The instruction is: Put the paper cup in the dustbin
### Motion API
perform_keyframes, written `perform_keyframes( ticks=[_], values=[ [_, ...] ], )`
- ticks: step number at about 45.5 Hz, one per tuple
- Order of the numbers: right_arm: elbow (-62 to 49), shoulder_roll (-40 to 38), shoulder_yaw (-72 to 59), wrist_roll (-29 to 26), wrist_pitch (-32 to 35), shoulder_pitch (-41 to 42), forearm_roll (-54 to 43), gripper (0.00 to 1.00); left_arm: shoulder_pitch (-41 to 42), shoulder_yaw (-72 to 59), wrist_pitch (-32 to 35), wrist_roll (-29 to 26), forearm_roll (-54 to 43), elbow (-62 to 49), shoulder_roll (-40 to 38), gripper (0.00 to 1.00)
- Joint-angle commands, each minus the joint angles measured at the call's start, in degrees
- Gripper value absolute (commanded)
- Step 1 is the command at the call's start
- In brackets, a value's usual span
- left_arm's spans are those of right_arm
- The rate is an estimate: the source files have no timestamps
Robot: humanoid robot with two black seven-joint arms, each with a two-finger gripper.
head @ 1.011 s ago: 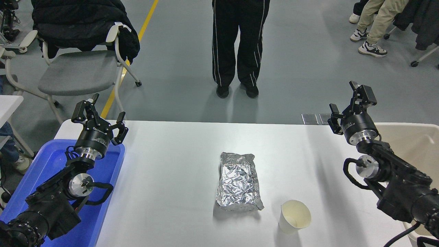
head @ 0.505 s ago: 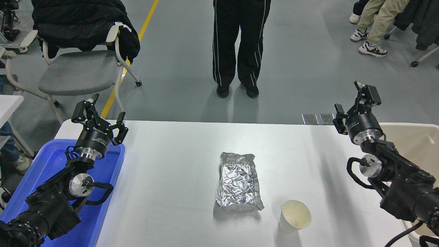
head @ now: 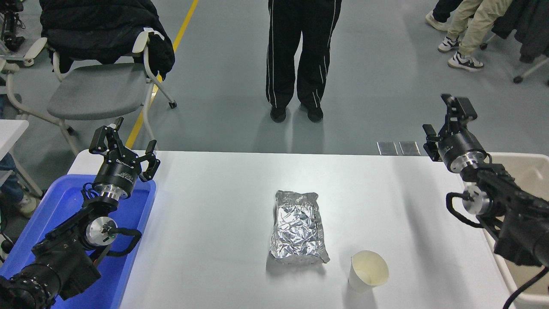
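Two end effectors flank the white bench [head: 214, 206]. At far left, the left end effector [head: 124, 148] is parked over the far corner of the blue plastic tray [head: 51, 201], its fingers spread wide and empty. Centre: a crinkled silver foil packet [head: 298, 229] lies flat, long axis running from the near edge toward the far edge. Just right of its near corner stands the paper cup [head: 369, 270], upright, mouth up, close to the near edge and apart from the packet. At right, the right end effector [head: 448, 118] hangs raised beyond the far right corner of the bench, fingers apart and holding nothing. The beige dustbin [head: 525, 165] sits at the right edge, partly hidden by that arm. The cup lies well apart from the right end effector, toward the near edge and to its left. The right arm is judged the nearer, and its reach must come back and down.
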Motion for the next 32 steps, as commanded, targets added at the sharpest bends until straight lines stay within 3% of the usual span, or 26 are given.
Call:
perform_keyframes(
  ticks=[1,12,32],
  values=[
    [3.71,-2.17,-25.37,-1.48,2.06,13.65,-0.22,1.0,0.0,0.0,0.0,0.0,0.0,0.0,0.0,1.0],
    [8.1,-1.47,-44.97,-2.8,11.46,26.22,-3.11,1.0,0.0,0.0,0.0,0.0,0.0,0.0,0.0,1.0],
    [23.74,6.0,-54.12,-2.71,16.83,38.09,-35.1,1.0,0.0,0.0,0.0,0.0,0.0,0.0,0.0,1.0]
  ],
)
